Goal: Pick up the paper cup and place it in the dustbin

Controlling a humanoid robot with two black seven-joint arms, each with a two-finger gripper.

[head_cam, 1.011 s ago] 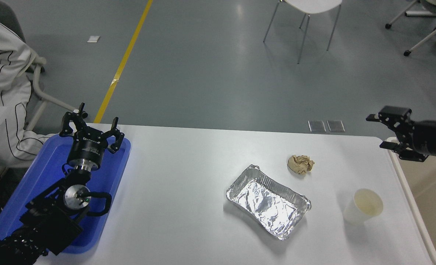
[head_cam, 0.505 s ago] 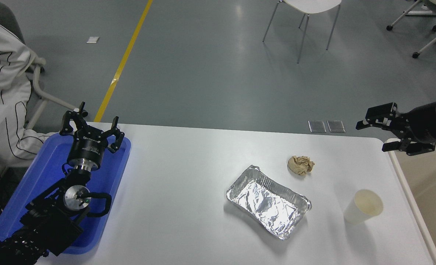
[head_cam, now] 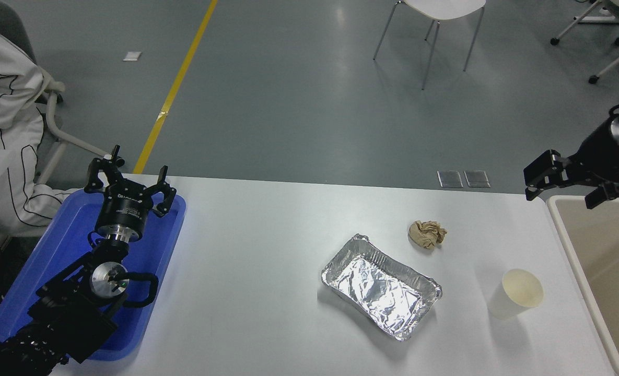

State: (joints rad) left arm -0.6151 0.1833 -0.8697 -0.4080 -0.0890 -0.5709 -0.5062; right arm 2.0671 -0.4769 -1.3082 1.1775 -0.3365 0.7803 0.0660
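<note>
The white paper cup (head_cam: 516, 300) stands upright near the table's right front, its cream inside showing. The beige dustbin (head_cam: 585, 277) runs along the table's right edge, only its left rim and part of its inside in view. My right gripper (head_cam: 564, 185) hangs open and empty above the table's far right corner, beside the dustbin's far end and well behind the cup. My left gripper (head_cam: 129, 183) is parked open over the blue tray at the lower left.
A crinkled foil tray (head_cam: 380, 285) lies left of the cup. A crumpled brown paper ball (head_cam: 427, 233) sits behind it. The blue tray (head_cam: 152, 245) holds the left edge. A person in white sits at the far left; chairs stand on the floor beyond.
My right arm has swung up and back toward the right, its gripper turning from facing left to facing down. The cup and the left arm have stayed where they were.
</note>
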